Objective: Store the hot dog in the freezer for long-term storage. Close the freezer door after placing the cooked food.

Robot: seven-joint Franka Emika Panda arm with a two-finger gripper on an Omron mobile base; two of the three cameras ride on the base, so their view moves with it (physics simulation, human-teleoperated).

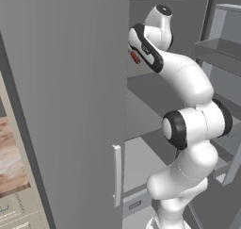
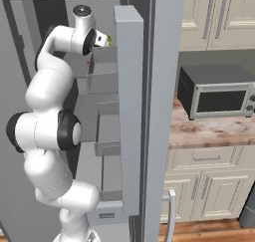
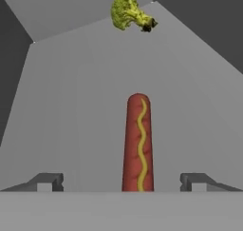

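The hot dog (image 3: 138, 139), reddish-brown with a yellow mustard line, lies lengthwise on a flat grey shelf (image 3: 66, 111) inside the freezer (image 1: 150, 89). My gripper (image 3: 122, 181) is open. Its two dark fingertips (image 3: 50, 180) stand wide on either side of the sausage's near end, clear of it. In the left base view the arm reaches up into the compartment, and a bit of the hot dog (image 1: 135, 57) shows beside the hand. The freezer door (image 2: 128, 111) stands open, its grey inner bins (image 1: 221, 49) to the right of the arm.
A green broccoli floret (image 3: 129, 11) sits at the shelf's back corner. The other grey door (image 1: 66, 105), with a white handle (image 1: 116, 175), is shut at the left. A microwave (image 2: 216, 94) stands on the counter among cream cabinets at the right.
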